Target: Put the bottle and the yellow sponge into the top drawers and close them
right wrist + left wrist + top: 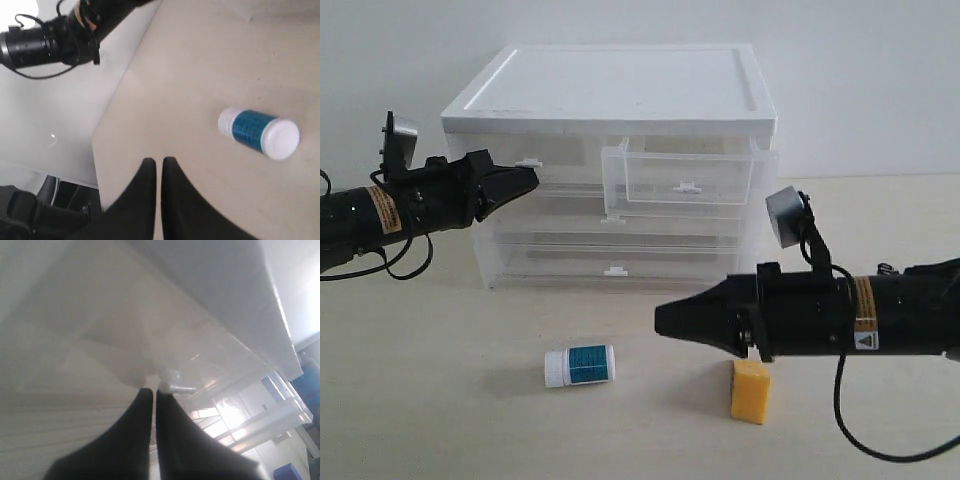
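Because the left gripper (532, 178) has its jaws pressed together right at the small tab (528, 161) of the shut left top drawer (560, 158), they may slip off it. The bottle (579, 365) and yellow sponge (751, 391) lie on the bench (440, 400). The right gripper (660, 320), jaws also pressed together, could knock the bottle rolling.

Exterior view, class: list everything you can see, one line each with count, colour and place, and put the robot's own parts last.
cabinet: one, white top, translucent body, at the back of the table
top drawers: two, translucent, side by side; left shut, right pulled out
full-width drawers: two, translucent, below the top drawers
bottle: one, white with teal-blue label, lying on the table before the cabinet
yellow sponge: one, yellow, on the table by the right arm
table: one, pale beige
left gripper: one, black, shut, at the left top drawer's handle tab
right gripper: one, black, shut, right of the bottle
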Robot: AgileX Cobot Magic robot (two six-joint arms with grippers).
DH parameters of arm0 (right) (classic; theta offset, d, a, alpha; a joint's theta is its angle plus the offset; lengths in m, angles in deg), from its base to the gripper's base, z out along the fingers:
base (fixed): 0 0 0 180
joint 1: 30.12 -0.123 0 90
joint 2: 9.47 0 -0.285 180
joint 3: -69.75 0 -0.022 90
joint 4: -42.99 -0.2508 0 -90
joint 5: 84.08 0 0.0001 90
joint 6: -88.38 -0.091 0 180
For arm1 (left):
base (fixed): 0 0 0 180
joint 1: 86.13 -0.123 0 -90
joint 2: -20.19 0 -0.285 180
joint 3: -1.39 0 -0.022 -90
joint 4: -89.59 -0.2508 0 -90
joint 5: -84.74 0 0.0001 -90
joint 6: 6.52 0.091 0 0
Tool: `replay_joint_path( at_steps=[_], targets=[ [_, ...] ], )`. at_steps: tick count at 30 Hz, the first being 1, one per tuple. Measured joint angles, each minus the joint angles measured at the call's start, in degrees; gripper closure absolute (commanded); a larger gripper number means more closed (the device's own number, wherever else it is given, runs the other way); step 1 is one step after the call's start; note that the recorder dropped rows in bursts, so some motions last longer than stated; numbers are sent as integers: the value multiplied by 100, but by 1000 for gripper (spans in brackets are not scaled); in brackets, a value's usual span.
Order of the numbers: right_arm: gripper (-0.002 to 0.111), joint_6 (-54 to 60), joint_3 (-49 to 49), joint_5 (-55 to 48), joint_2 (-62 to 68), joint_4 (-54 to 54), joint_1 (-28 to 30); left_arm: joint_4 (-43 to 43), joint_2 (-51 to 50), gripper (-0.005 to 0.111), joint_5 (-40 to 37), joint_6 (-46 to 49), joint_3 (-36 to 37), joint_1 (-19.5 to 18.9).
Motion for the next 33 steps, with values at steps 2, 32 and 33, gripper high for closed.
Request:
replay_joint_path(
  at_steps=[2, 32, 33],
  targets=[
    [107, 269, -172, 11, 0, 130, 0, 0, 0, 103, 11, 0, 0, -22],
    [54, -2089, 1546, -4964, -3174, 2632, -2945, -35, 0, 103, 19, 0, 0, -56],
    [54, -2078, 1546, -5906, -3656, 2646, -2945, -47, 0, 103, 19, 0, 0, -56]
  ],
)
